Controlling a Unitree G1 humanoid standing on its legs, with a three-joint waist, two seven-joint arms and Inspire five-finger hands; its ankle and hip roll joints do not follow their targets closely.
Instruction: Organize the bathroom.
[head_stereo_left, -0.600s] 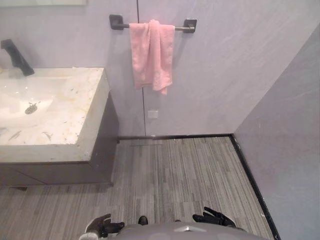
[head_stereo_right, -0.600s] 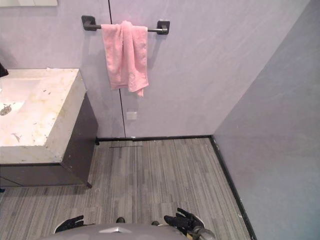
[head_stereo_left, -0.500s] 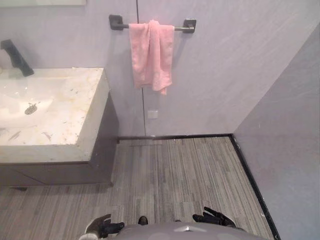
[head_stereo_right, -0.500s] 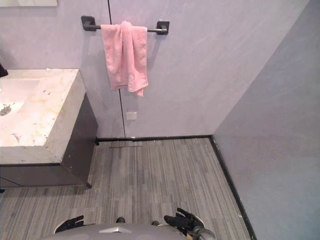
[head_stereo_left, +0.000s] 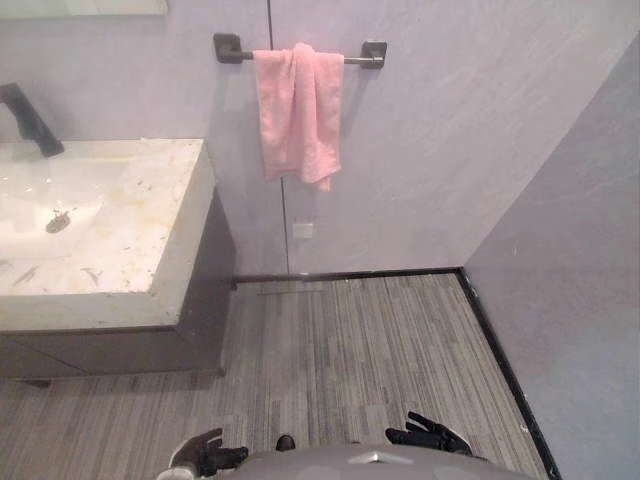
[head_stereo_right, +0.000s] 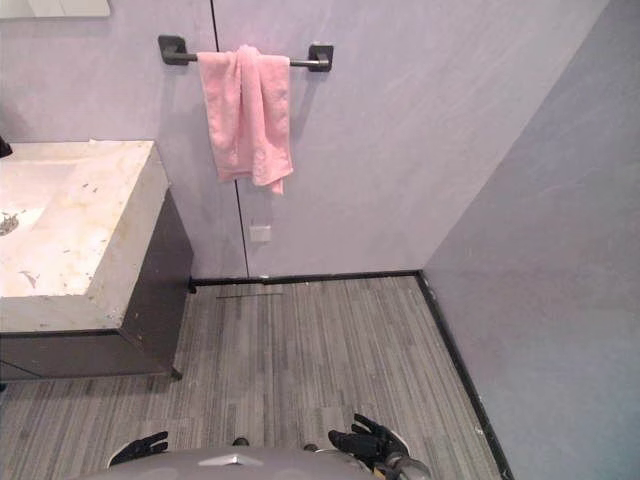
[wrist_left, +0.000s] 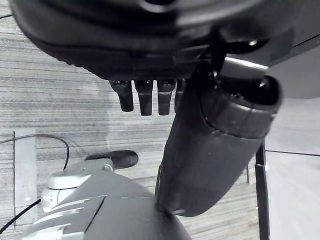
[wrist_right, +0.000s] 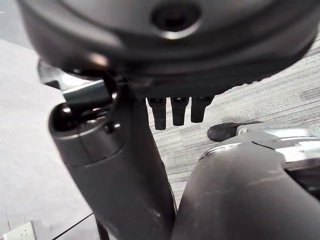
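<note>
A pink towel (head_stereo_left: 298, 115) hangs bunched over a dark towel bar (head_stereo_left: 360, 60) on the far wall. My left hand (head_stereo_left: 205, 452) hangs low at my left side, well short of the towel. Its fingers (wrist_left: 142, 97) are straight and hold nothing. My right hand (head_stereo_left: 428, 434) hangs low at my right side, open, with straight fingers (wrist_right: 177, 111) and nothing in it. Both hands are above the striped grey floor (head_stereo_left: 350, 340).
A marble-topped sink vanity (head_stereo_left: 150, 230) with a dark cabinet stands at the left, and a black faucet (head_stereo_left: 25, 118) is at its back. A grey side wall (head_stereo_left: 580, 300) closes the right. A white socket (head_stereo_left: 302, 229) sits low on the far wall.
The whole picture has shifted a little to the left, so the camera moved. The towel and both hands stay as they were.
</note>
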